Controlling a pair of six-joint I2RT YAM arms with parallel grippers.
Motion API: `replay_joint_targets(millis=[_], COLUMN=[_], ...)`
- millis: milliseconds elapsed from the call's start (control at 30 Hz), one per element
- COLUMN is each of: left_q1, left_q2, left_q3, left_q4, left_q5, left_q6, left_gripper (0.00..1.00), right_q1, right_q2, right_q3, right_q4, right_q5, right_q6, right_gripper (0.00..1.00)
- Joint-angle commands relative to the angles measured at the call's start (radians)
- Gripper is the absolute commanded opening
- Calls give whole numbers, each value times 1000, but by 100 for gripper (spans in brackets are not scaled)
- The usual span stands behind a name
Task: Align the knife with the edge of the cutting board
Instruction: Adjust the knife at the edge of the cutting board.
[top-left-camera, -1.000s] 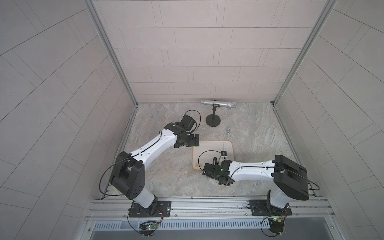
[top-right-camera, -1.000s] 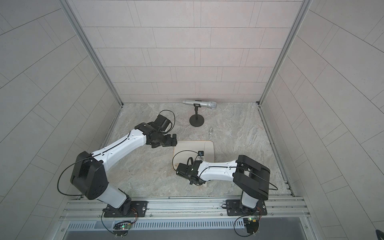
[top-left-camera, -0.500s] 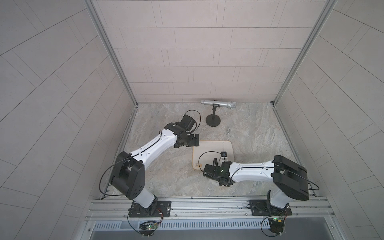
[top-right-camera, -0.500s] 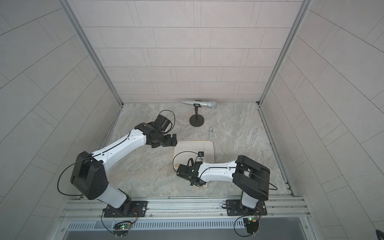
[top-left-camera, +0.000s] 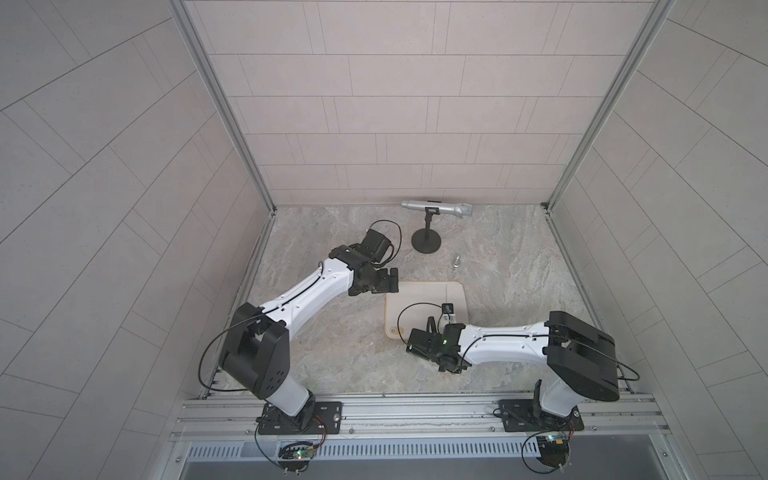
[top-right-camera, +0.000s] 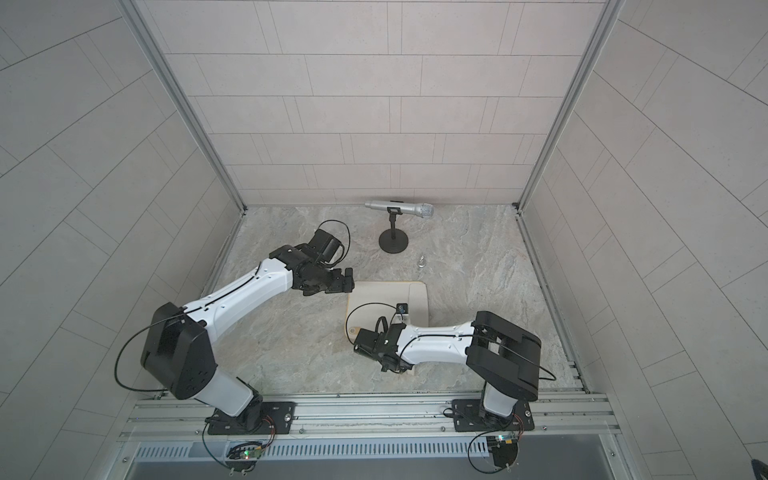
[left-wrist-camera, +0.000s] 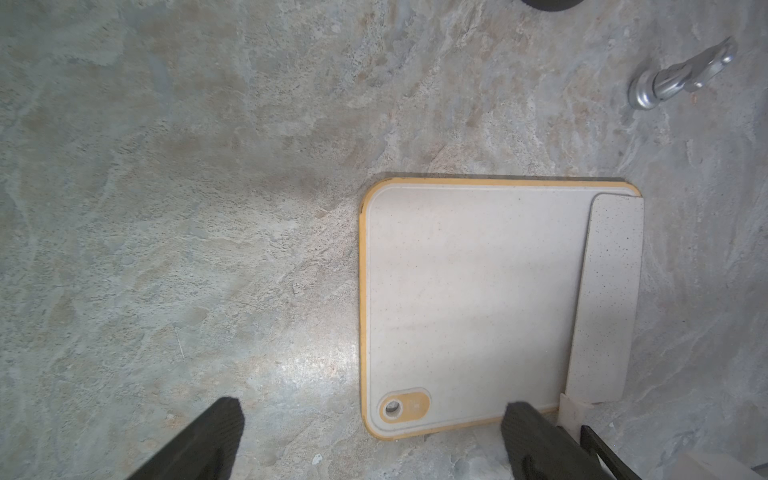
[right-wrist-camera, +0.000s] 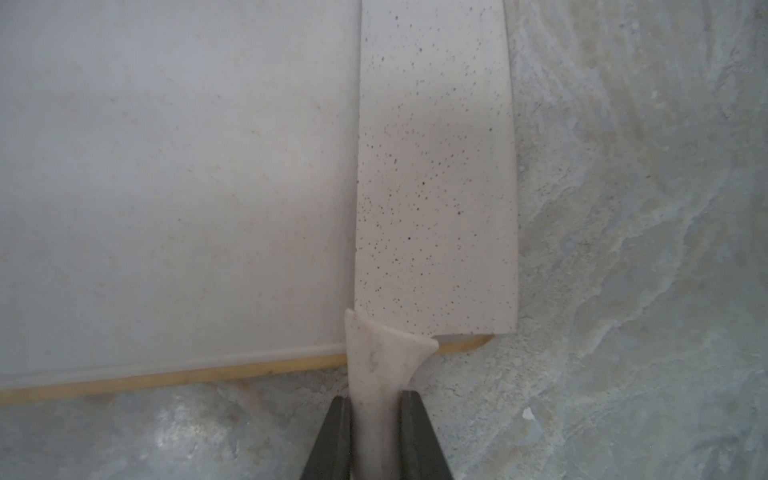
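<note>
The right gripper had its fingers pinched narrow on the handle of the knife. The blade lay flat along one side edge of the cutting board, with the handle poking past the corner. The left gripper hung spread wide, holding nothing, above the table by the board.

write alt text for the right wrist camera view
A pale speckled knife lies flat along one edge of a cream cutting board, its blade just overhanging the marbled grey table. The right gripper has its dark jaws closed on the beige handle.
</note>
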Motion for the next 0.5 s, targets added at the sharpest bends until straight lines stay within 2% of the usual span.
replay_joint_targets(millis=[0,467], left_q1=[-5,-4], left_q2=[-1,-3], left_q3=[18,19], left_q4=[-28,-28], left_q5=[-2,-4], left_q6=[9,9], left_gripper=[100,100], right_q1=[3,4], right_q2=[-31,-64], right_q3=[-19,-29], right_q4=[9,14], right_q5=[6,10], right_q6=[0,-8], right_gripper=[19,25])
